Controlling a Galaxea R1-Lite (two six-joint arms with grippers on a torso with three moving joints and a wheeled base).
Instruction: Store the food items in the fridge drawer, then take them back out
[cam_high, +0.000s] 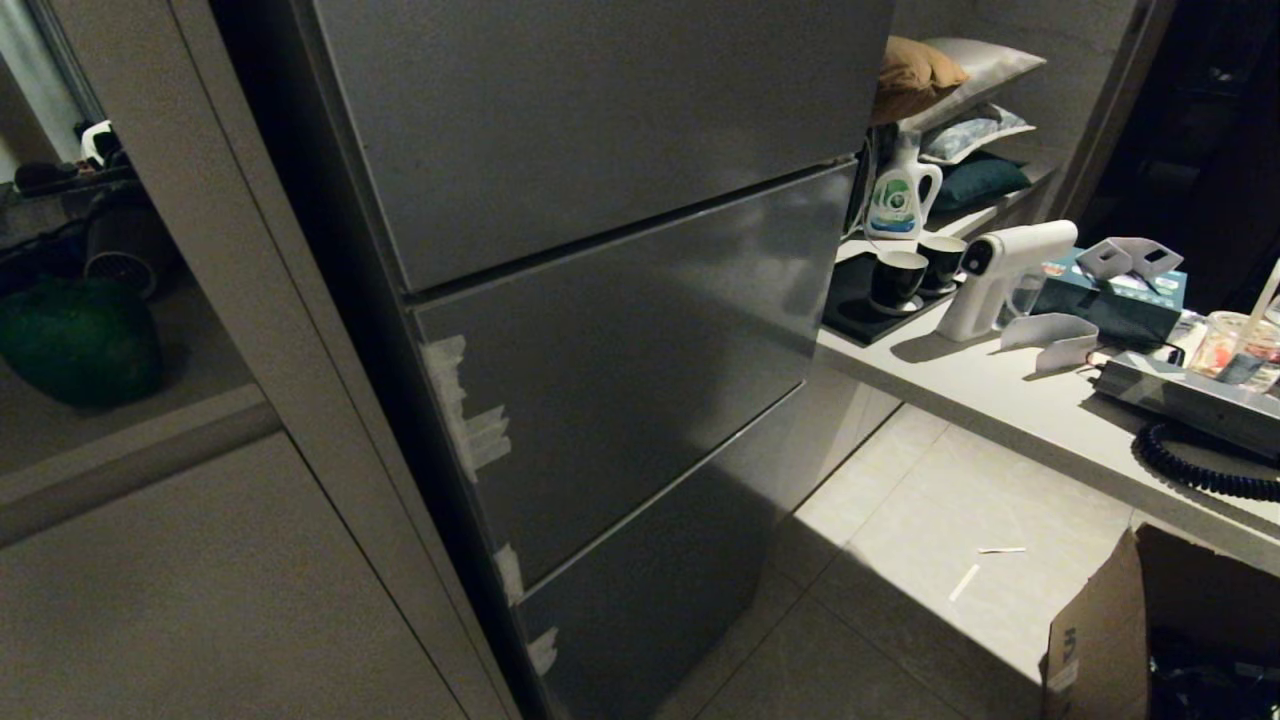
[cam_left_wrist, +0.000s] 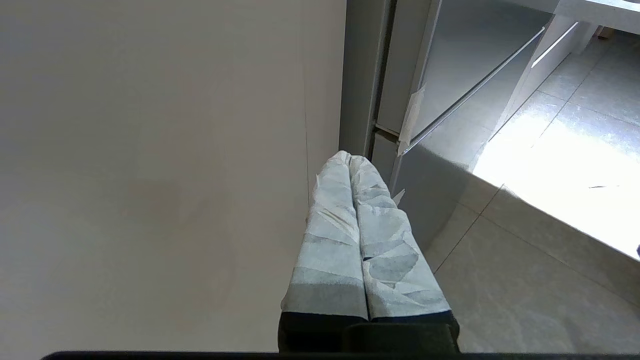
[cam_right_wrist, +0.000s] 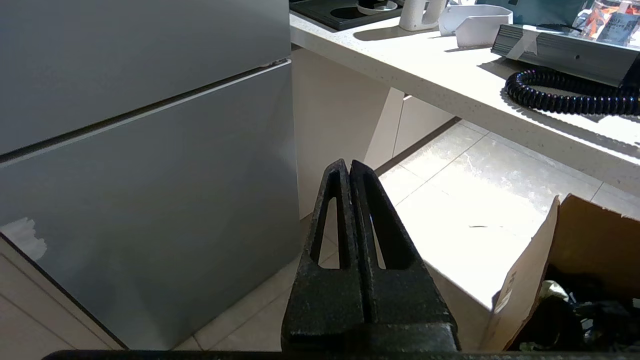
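A grey steel fridge (cam_high: 610, 330) fills the middle of the head view, its three door panels all closed. The fridge drawer and the food items are hidden. Neither arm shows in the head view. My left gripper (cam_left_wrist: 349, 157), its fingers wrapped in pale tape, is shut and empty; it hangs low beside the beige cabinet wall (cam_left_wrist: 150, 175), near the fridge's lower corner. My right gripper (cam_right_wrist: 348, 164), bare black, is shut and empty, hanging in front of the fridge's lower panel (cam_right_wrist: 150, 210) above the tiled floor.
A white counter (cam_high: 1010, 400) to the right of the fridge carries cups, a white handheld device (cam_high: 1000, 275), a detergent bottle, a coiled black cable and boxes. An open cardboard box (cam_high: 1150, 640) sits on the floor at the lower right. A beige cabinet (cam_high: 200, 580) stands left of the fridge.
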